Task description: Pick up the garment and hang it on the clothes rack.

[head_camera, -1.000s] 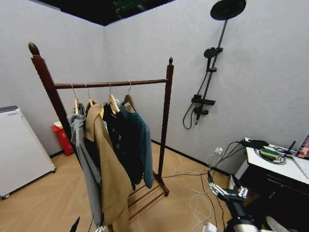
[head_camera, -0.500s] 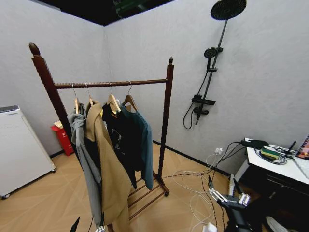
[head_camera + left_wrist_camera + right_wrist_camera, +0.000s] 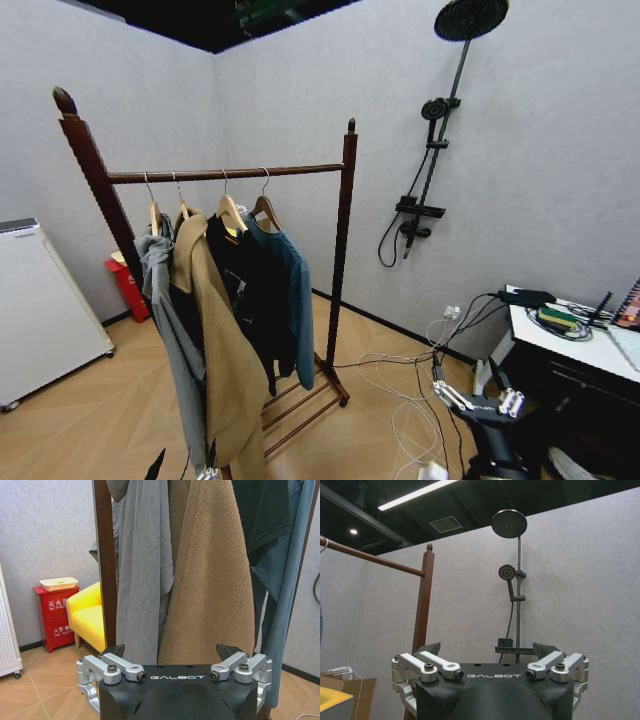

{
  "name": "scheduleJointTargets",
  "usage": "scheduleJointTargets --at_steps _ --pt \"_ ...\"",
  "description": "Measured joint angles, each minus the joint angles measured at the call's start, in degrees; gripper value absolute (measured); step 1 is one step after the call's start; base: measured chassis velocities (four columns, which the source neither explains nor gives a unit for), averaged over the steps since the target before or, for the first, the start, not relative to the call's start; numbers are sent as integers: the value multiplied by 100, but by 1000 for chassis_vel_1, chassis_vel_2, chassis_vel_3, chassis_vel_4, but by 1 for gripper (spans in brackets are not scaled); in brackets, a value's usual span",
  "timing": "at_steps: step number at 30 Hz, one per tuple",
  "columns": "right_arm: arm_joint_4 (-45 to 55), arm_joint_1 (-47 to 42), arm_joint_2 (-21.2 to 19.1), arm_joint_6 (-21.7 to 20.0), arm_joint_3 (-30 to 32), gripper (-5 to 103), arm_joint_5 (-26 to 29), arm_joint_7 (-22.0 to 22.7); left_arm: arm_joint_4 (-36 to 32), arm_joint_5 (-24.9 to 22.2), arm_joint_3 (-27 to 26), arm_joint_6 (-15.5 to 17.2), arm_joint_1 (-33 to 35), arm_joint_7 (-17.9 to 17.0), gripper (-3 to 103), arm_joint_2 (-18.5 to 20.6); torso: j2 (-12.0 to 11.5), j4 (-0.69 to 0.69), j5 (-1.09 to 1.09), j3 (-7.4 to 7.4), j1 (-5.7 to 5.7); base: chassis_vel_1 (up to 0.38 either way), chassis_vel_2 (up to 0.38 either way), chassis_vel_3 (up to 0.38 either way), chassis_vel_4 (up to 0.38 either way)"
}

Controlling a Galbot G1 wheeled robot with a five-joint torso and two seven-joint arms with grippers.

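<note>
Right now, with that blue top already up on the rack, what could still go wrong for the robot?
The garment hangs last in a tight row against the black jacket, so a nudge might swing or slip its hanger. White cables sprawl over the floor beside the clothes rack; wheels could snag them. The right gripper, open, is well clear of them.

A mock-up home room inside a lab: grey partition walls stop short of a dark industrial ceiling (strip light overhead), a black shower stand is mounted dry, and loose cables cross the wood-pattern floor.
</note>
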Motion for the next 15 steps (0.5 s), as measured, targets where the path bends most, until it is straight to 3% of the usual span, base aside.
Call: scheduleJointTargets --at_steps 15 --pt "-202 157 86 163 -20 100 40 59 0 0 0 0 0 0 100 0 0 0 0 0 0 0 0 0 0"
